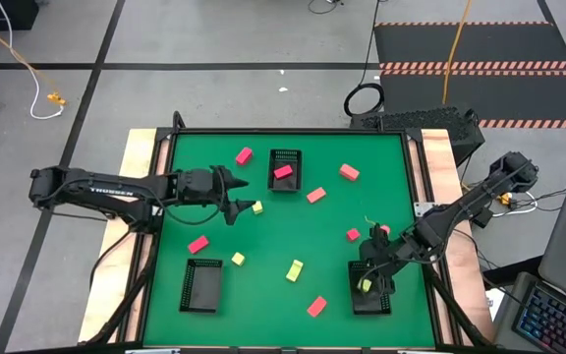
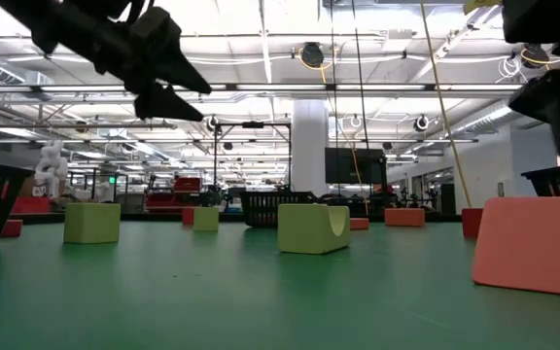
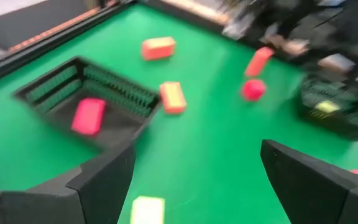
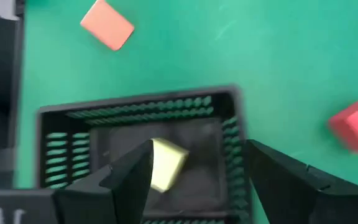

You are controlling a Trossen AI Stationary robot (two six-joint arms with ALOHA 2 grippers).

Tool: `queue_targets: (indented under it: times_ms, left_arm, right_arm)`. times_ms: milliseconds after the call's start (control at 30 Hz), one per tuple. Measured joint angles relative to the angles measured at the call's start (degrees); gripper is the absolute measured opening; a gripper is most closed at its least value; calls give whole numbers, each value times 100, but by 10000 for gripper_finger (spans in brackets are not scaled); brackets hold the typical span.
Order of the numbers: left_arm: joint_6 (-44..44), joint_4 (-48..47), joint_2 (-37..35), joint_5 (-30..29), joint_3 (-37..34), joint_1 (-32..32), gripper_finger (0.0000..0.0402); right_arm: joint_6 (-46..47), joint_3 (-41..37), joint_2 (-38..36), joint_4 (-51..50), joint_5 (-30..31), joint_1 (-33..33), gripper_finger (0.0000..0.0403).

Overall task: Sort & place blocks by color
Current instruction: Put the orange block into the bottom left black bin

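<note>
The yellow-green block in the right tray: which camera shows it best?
The right wrist view: the block lies in the tray between the open right gripper's fingers. The high view shows a speck; the left wrist view a blur; the low view nothing.

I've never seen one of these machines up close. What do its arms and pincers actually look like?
Both arms are dark, jointed tubes. The left arm carries white lettering along its side; the right arm has thin cables near its base. The left gripper and the right gripper each end in two black, wedge-shaped fingers.
</note>
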Motion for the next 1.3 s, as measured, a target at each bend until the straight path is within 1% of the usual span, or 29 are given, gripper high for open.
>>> queue_targets:
  times_ms: [67, 133, 200, 267, 400, 467, 633, 733, 833, 933, 1067, 1300]
  left_arm:
    - [-138, -649, 0, -466, 268, -92, 347]
    - [-312, -1200, 0, -789, 490, -116, 347]
    - [-444, -1598, 0, -926, 648, -78, 347]
    - [-548, -1828, 0, -931, 757, -15, 347]
    - [-564, -1904, 0, -874, 802, 70, 347]
    - [-536, -1899, 0, -809, 802, 77, 346]
    - [-531, -1899, 0, -767, 802, -15, 347]
    - [-521, -1901, 0, -767, 802, -50, 347]
    - [-461, -1901, 0, -769, 802, -52, 346]
    - [-382, -1895, 0, -833, 802, -40, 347]
    - [-277, -1893, 0, -931, 800, -26, 346]
    - [-275, -1892, 131, -933, 800, -68, 347]
  right_arm:
    - [-334, 0, 0, 3, 237, -67, 242]
    - [-574, 0, -34, -3, 521, -178, 240]
    - [-666, 0, -103, -1, 815, -345, 237]
    - [-772, 0, -191, -5, 889, -551, 234]
    - [-843, 0, -326, -10, 878, -1056, 227]
    - [-727, 0, -332, -138, 836, -1327, 223]
    - [-139, 0, -335, -1239, 728, -1856, 217]
    - [101, 0, -363, -1824, 555, -1957, 217]
    - [211, 0, -374, -2121, 256, -1970, 217]
    - [224, 0, -381, -2359, 131, -1970, 217]
    - [185, -1, -380, -2629, 177, -1970, 217]
    - [205, 0, -378, -2884, 451, -1970, 217]
